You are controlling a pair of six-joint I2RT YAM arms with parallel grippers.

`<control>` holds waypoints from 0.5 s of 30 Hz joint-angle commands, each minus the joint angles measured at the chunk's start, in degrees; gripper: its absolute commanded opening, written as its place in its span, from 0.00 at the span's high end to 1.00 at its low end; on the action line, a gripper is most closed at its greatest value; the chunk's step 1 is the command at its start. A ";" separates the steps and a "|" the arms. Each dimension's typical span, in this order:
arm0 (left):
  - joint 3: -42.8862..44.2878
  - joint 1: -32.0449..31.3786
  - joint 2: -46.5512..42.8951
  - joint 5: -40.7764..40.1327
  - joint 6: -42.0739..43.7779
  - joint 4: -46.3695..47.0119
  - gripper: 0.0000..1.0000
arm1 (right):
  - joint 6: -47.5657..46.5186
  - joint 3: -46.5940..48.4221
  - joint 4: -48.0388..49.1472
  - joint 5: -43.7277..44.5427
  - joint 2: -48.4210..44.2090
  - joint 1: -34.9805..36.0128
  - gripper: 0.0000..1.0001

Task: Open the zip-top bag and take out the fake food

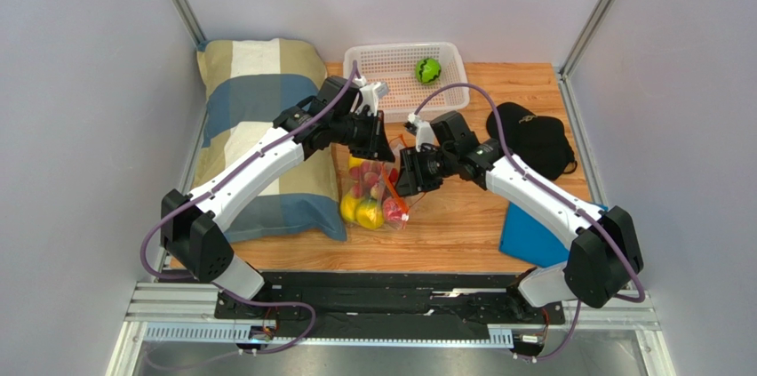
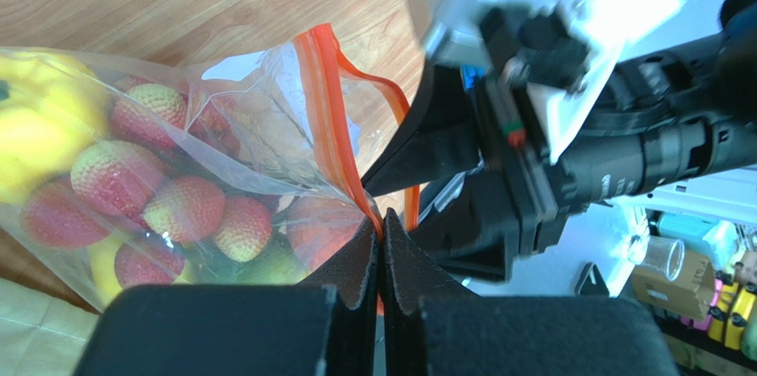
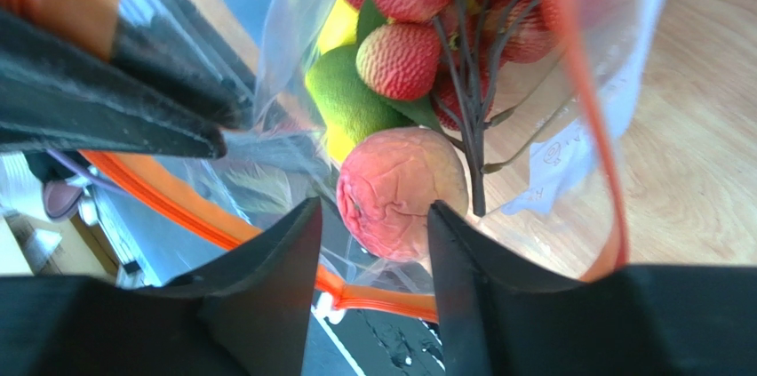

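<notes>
The clear zip-top bag [image 1: 373, 196] lies mid-table with its mouth held up. My left gripper [image 2: 382, 220] [image 1: 380, 148] is shut on the bag's orange zip strip [image 2: 324, 118]. My right gripper [image 3: 375, 216] [image 1: 402, 182] reaches into the bag's mouth with its jaws apart. An orange-pink peach [image 3: 395, 189] sits at its fingertips, with a thin gap on the left side. Deeper in the bag are red bumpy berries [image 3: 400, 60] [image 2: 115, 172], a green piece [image 3: 342, 96] and yellow pieces [image 2: 35, 118]. One green ball [image 1: 427, 69] lies in the white basket [image 1: 366, 63].
A blue, cream and tan pillow [image 1: 258, 118] fills the left side of the table. A black cloth item [image 1: 533, 136] lies at the right, and a blue flat thing [image 1: 533, 238] sits under the right arm. The white basket stands at the back edge.
</notes>
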 commanded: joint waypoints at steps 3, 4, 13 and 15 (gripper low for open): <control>2.34 0.06 -1.19 1.27 0.34 0.74 1.00 | -1.40 -4.98 6.06 -2.78 -1.38 1.67 0.36; 2.34 0.15 -0.93 1.36 0.25 0.91 1.00 | -1.31 -5.60 6.59 -2.70 -1.21 2.02 0.35; 2.69 -0.64 0.83 1.71 -1.50 2.32 1.00 | 4.47 -13.77 20.12 -3.48 2.04 3.95 0.24; 2.60 -1.35 1.26 1.54 -1.68 2.41 1.00 | 5.19 -14.31 22.59 -3.31 3.62 4.31 0.25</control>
